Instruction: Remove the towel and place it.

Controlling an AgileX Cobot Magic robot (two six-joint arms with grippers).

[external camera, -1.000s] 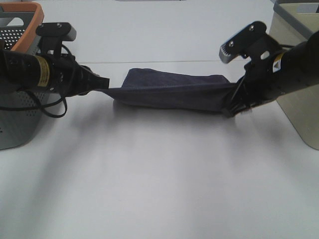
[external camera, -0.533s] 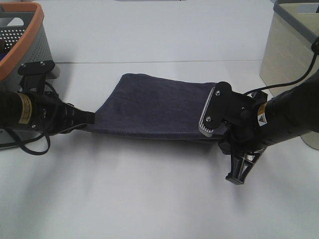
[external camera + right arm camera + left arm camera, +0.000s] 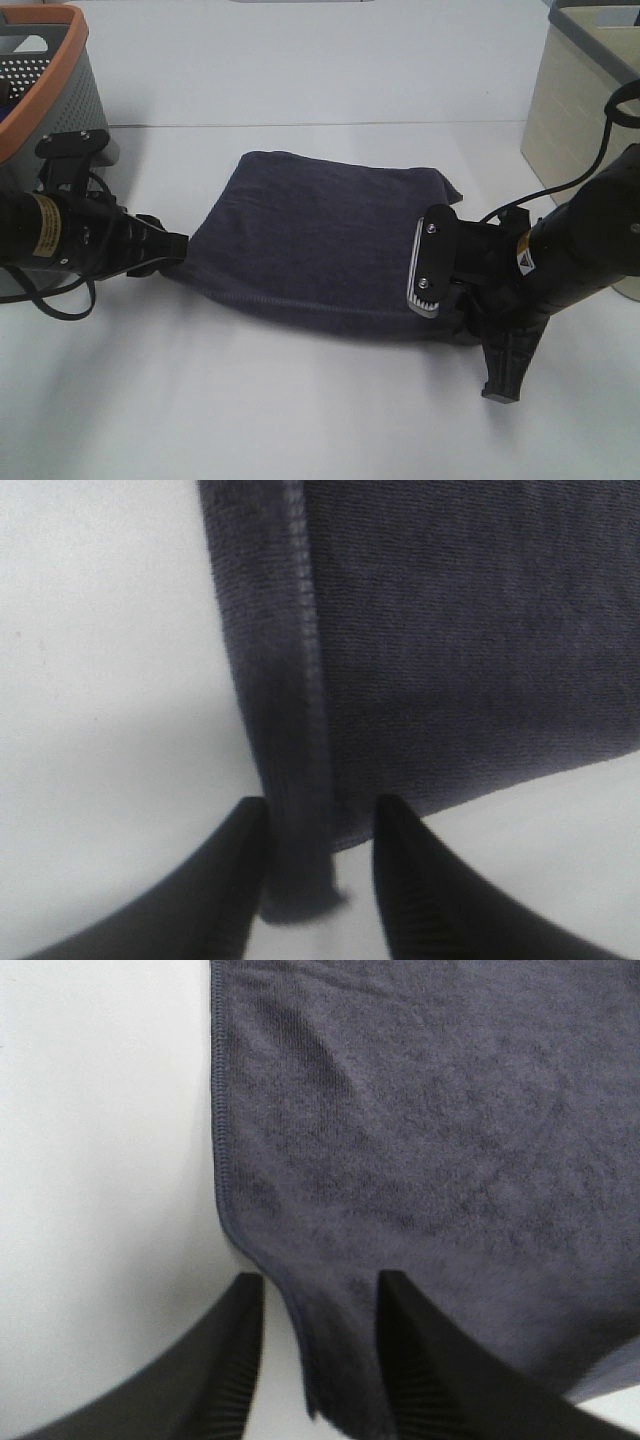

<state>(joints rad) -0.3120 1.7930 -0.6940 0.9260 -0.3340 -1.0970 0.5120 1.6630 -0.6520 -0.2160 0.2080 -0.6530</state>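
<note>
The dark navy-grey towel (image 3: 320, 240) lies spread on the white table between my two arms. My left gripper (image 3: 172, 256) is at the towel's left front corner. In the left wrist view its gripper (image 3: 320, 1280) has its jaws a little apart around that corner (image 3: 340, 1360), with white table showing between one finger (image 3: 225, 1360) and the cloth. My right gripper (image 3: 458, 330) is at the right front corner. In the right wrist view its gripper (image 3: 320, 805) has its jaws a little apart around the stitched hem (image 3: 295, 860), again with table showing beside the cloth.
A grey perforated basket with an orange rim (image 3: 60, 30) stands at the back left, close behind my left arm. A beige bin with a grey rim (image 3: 580, 110) stands at the back right. White table (image 3: 300, 410) lies in front of the towel.
Both grippers came toward the table's front and down. The towel went from a stretched, folded strip held up between them to a wide sheet lying on the table.
</note>
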